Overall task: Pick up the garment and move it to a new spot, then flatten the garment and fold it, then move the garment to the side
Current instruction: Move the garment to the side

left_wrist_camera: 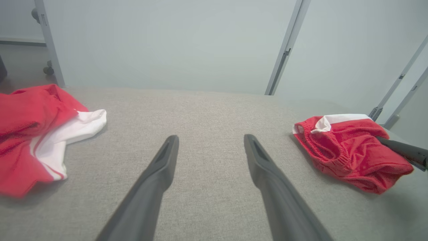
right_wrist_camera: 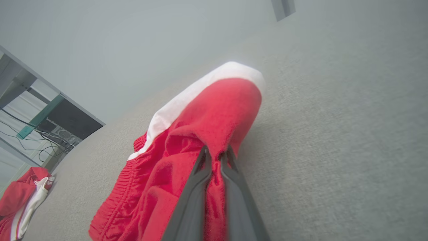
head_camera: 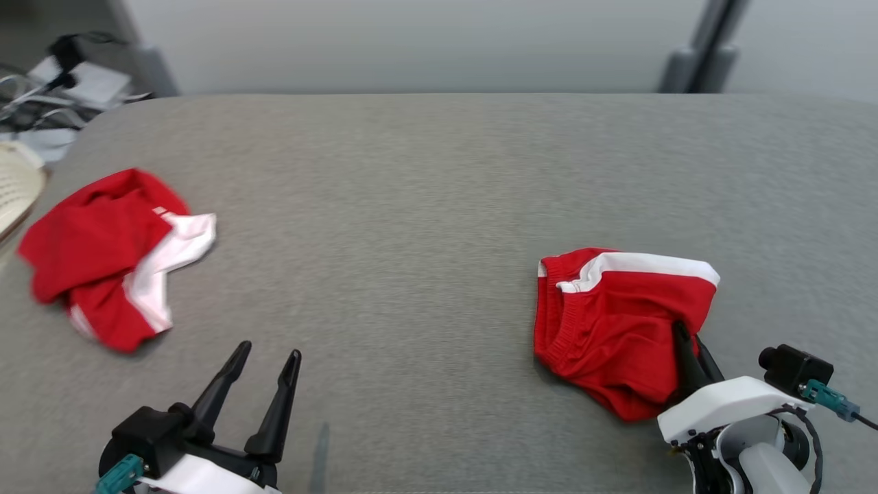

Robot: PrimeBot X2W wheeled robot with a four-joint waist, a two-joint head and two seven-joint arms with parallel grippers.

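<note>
A crumpled red garment [head_camera: 610, 322] with a white band and an elastic waistband lies on the grey table at the right. My right gripper [head_camera: 689, 339] is shut on a fold of its red cloth near its right edge. In the right wrist view the two dark fingers pinch the cloth between them, right gripper [right_wrist_camera: 216, 154], garment [right_wrist_camera: 214, 113]. From the left wrist, the same garment [left_wrist_camera: 347, 150] lies at the right. My left gripper [head_camera: 267, 353] stands open above the table's front left, holding nothing; its fingers [left_wrist_camera: 167, 157] spread wide over bare cloth.
A second red and white garment [head_camera: 110, 254] lies crumpled at the table's left edge. A pale woven basket [head_camera: 17, 185] and cables sit beyond the left edge. The grey table [head_camera: 411, 206] stretches wide between the two garments.
</note>
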